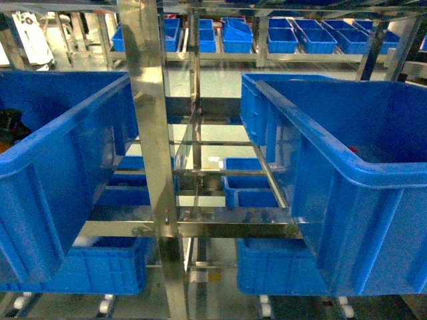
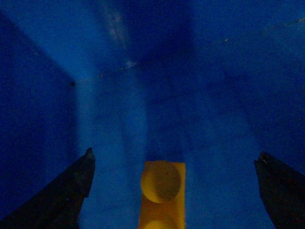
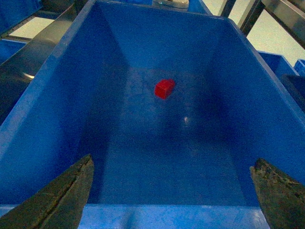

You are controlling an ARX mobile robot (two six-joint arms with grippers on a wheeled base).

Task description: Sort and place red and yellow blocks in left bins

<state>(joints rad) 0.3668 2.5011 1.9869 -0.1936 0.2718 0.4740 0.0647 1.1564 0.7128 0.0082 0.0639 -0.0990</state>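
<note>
In the left wrist view, a yellow block [image 2: 162,193] with round studs lies on the floor of a deep blue bin [image 2: 119,57]. My left gripper [image 2: 176,152] hangs over it, open, its dark fingers [image 2: 71,191] well apart on either side and not touching it. The right wrist view has a small red block [image 3: 165,88] lying on the floor of another deep blue bin [image 3: 43,109]. My right gripper [image 3: 174,159] is open above that bin's near rim, with nothing in it. The head view shows two big blue bins, left [image 1: 60,173] and right [image 1: 353,180], and my left gripper's dark fingers at the left edge.
A steel rack upright [image 1: 150,133] stands between the two big bins, with crossbars [image 1: 220,230] behind and below. Smaller blue crates [image 1: 247,180] sit on lower shelves, and several more [image 1: 280,37] line a far rack. Steel rails [image 3: 28,57] run beside the right bin.
</note>
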